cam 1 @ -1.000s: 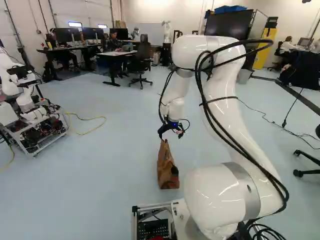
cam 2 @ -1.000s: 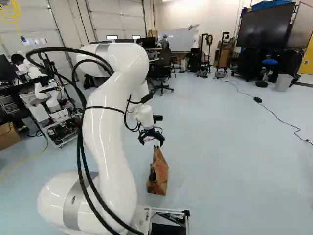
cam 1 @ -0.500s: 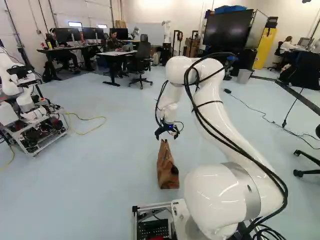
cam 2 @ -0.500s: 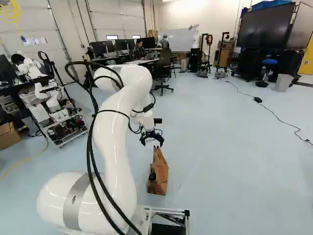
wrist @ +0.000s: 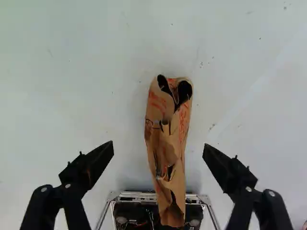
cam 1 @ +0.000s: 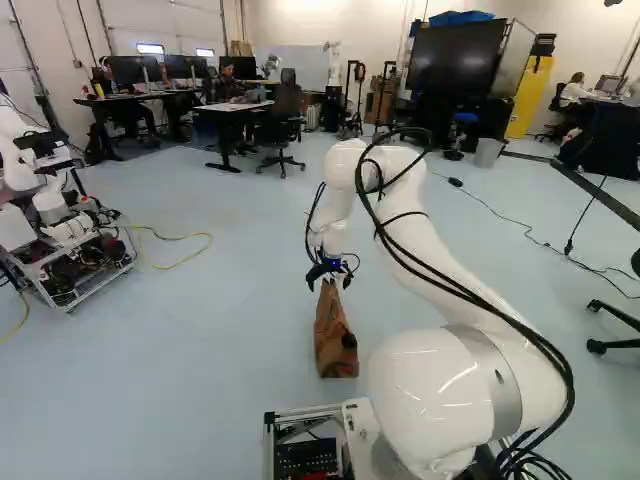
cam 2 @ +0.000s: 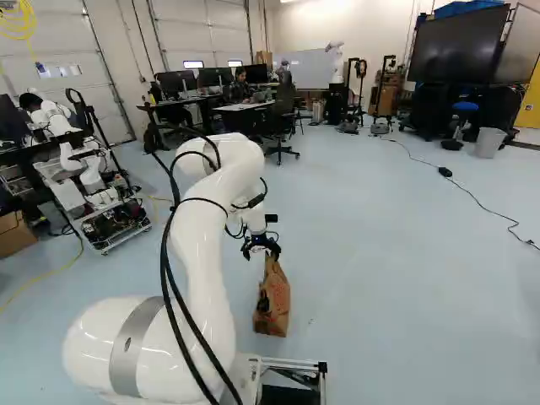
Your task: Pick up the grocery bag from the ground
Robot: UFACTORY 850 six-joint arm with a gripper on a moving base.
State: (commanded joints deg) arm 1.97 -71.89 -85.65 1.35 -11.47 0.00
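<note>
In the left base view my gripper (cam 1: 329, 276) is at the top of the brown paper grocery bag (cam 1: 334, 338), which stands upright on the floor. The right base view shows the gripper (cam 2: 261, 248) over the same bag (cam 2: 272, 302). Seen from the wrist, the gripper (wrist: 158, 149) is wide open, one black finger on each side of the bag (wrist: 165, 143), with a gap to the paper on both sides. The bag's narrow, crumpled top runs between and ahead of the fingers.
The base's metal frame (cam 1: 300, 412) is close in front of the bag. Another robot on a wheeled cart (cam 1: 75, 255) stands at the left of the left base view, a yellow cable (cam 1: 180, 265) beside it. Desks and an office chair (cam 1: 283, 125) are farther back.
My arm has lowered, bringing the gripper down to the bag's top, and shifted slightly left in the left base view. The bag and the base have not moved.
</note>
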